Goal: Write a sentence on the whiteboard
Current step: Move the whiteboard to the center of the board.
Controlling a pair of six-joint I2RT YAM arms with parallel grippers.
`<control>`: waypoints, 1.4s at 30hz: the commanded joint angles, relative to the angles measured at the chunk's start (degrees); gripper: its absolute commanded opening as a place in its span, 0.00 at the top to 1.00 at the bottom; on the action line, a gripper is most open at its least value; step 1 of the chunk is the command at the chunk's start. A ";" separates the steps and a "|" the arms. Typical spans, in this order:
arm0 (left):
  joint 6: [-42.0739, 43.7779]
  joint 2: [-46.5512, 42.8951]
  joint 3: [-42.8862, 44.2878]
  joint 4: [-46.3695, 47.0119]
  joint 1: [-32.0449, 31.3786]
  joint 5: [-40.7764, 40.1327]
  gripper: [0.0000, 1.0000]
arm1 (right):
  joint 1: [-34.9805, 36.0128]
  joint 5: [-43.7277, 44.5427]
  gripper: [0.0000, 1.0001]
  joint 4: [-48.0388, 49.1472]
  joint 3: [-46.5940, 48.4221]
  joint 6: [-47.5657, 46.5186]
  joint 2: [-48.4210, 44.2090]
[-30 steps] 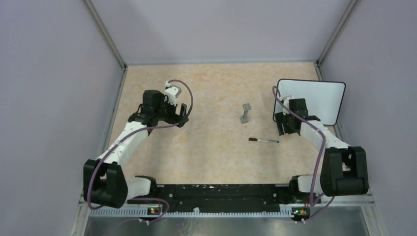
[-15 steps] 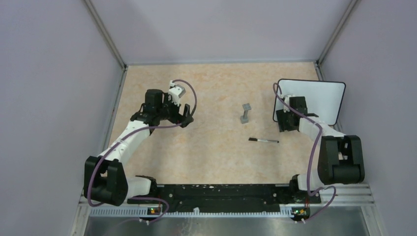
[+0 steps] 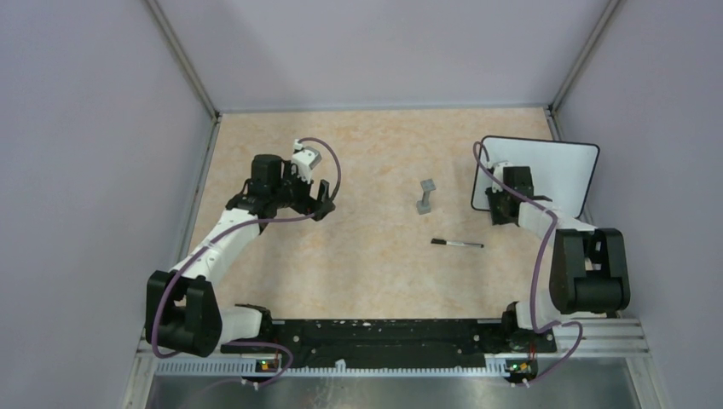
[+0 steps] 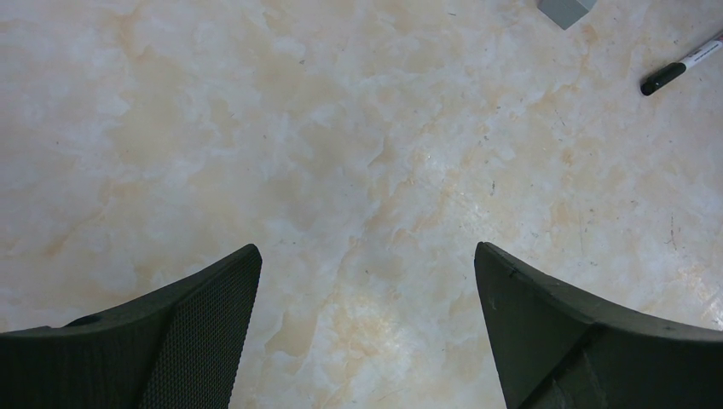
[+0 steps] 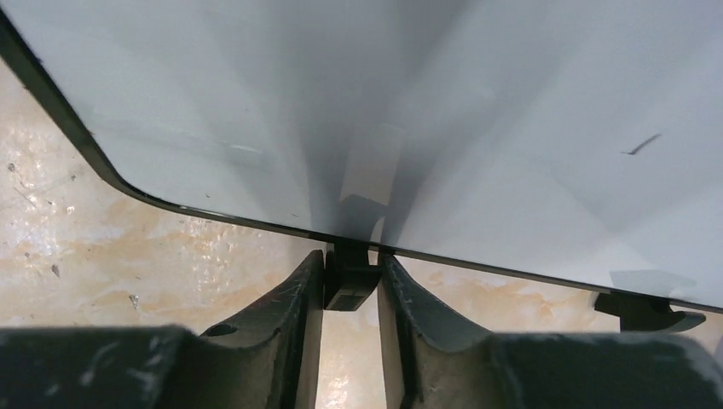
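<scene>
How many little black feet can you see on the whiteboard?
2. One foot sits between the jaws of the right gripper, at the near edge of the whiteboard. The other foot pokes out farther right along that edge. More may be hidden behind the board.

Whiteboard (image 3: 546, 175) is lying at far right, near the far corner; rounded corners, thin black rim, white face showing almost blank.

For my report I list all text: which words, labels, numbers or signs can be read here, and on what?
No text can be read.
The whiteboard: blank, except one short dark stroke, no letter.
The marker: print on its barrel, if any, is too small to read.
</scene>
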 commanded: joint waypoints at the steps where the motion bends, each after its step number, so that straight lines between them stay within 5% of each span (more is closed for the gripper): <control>1: -0.37 -0.59 0.65 1.83 -0.25 -0.56 0.01 | -0.14 -3.62 0.82 2.04 1.86 -0.87 0.66; 4: -0.53 -0.65 0.73 1.51 -0.23 -1.30 0.01 | -0.13 -6.53 1.00 0.99 2.11 -1.56 0.67; 19: 0.14 -1.46 0.83 0.10 -0.23 -2.85 0.01 | 3.37 -21.84 1.00 -3.41 -1.85 -10.60 -4.53; 42: -0.80 -1.84 2.17 -1.93 -0.22 -4.68 0.01 | 16.81 -23.30 1.00 -3.75 3.56 -6.36 1.74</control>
